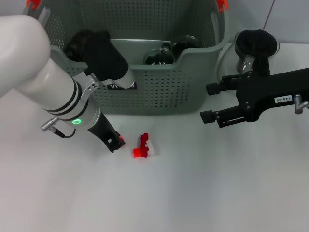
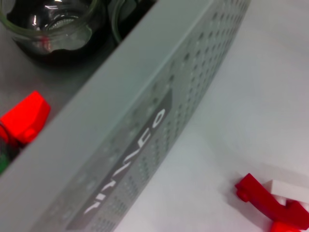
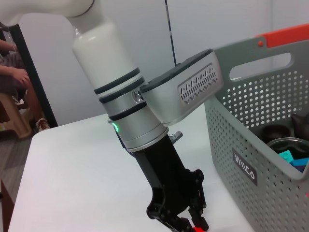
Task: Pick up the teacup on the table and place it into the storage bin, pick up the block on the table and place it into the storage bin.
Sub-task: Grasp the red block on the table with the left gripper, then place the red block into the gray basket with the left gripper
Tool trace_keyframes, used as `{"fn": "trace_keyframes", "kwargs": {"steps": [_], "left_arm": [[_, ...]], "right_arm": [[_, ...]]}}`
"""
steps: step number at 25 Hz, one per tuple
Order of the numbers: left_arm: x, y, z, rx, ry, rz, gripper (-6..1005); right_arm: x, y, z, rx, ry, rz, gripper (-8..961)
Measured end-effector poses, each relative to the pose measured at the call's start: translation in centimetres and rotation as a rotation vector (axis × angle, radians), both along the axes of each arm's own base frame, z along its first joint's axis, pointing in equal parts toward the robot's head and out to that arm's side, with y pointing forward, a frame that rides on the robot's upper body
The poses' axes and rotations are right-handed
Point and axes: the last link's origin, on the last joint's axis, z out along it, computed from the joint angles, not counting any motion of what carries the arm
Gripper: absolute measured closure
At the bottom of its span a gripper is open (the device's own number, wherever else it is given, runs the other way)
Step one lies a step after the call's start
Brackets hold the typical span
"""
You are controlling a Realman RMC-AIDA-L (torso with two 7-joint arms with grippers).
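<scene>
While the right claw (image 1: 208, 102) hangs spread, the left claw (image 1: 116, 143) — grip unclear — nears the angular red block (image 1: 143, 146).

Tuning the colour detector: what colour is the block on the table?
Red with a white piece, block; head view shows it best.

White arms, black-banded wrists, black claws

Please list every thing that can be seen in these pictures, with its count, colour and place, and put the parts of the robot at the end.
storage bin: one, grey-green, perforated, back centre of the table.
glass teacups: at least two, clear, inside the bin.
block: one cluster, red and white, on the table before the bin.
glass vessel: one, clear with dark top, right of the bin.
table: one, white.
left gripper: black, low at the table, just left of the block.
right gripper: black, open, right of the bin.
</scene>
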Motion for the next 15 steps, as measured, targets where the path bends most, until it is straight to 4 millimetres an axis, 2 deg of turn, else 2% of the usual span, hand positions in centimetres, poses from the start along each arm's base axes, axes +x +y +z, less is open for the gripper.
{"fn": "trace_keyframes", "kwargs": {"steps": [6,10,15], "left_arm": [[0.2,-0.2,0.0,-0.017,0.004,0.007,788],[0.3,-0.3,0.1,-0.028,0.002,0.016,816],[1.6,-0.7,1.2,-0.044,-0.014,0.018,831]], "right_arm": [[0.1,-0.1,0.0,-0.002,0.001,-0.001,76],[0.2,-0.2,0.0,-0.004,0.001,-0.004,75],[0.3,-0.2,0.1,-0.003,0.000,-0.004,75]]}}
